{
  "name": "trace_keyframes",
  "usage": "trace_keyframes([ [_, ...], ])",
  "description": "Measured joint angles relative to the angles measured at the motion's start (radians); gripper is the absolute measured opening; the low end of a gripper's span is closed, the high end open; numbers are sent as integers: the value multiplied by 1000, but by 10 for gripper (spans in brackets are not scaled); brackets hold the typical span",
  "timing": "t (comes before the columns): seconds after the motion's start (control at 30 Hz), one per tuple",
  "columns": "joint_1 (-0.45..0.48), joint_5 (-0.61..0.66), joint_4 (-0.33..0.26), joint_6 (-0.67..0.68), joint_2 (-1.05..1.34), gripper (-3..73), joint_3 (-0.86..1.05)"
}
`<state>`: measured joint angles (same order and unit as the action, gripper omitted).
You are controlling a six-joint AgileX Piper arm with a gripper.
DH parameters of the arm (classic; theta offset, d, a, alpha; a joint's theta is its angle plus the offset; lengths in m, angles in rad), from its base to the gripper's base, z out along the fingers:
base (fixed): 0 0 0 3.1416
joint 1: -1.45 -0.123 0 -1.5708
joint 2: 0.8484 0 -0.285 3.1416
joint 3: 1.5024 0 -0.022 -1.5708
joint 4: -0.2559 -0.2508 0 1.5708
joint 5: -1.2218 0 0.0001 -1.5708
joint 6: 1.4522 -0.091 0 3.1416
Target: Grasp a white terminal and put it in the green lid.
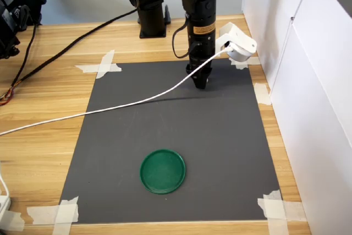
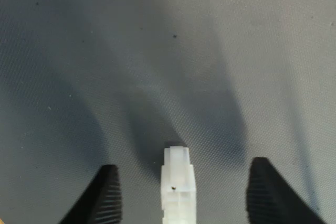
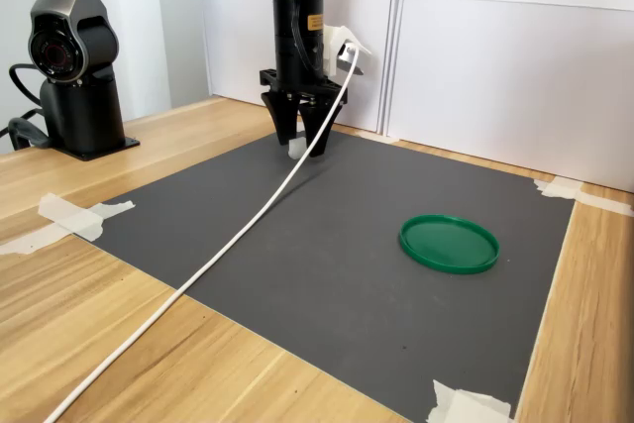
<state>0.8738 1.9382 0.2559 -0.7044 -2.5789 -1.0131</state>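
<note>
Fingers (image 2: 107,195) spread, white terminal (image 2: 177,184) between, untouched.

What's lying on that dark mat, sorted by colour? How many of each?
White: 1, the white terminal, sitting between the open gripper's fingers
Green: 1, the green lid, nothing in it
Total: 2 loose things on the dark mat, not counting the white cable crossing it.
</note>
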Motion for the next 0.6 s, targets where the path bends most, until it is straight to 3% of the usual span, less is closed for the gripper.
trace_keyframes([
  [0.3,0,0,0,-31,0,325,0],
  [0.6,0,0,0,-47,-1,304,0],
])
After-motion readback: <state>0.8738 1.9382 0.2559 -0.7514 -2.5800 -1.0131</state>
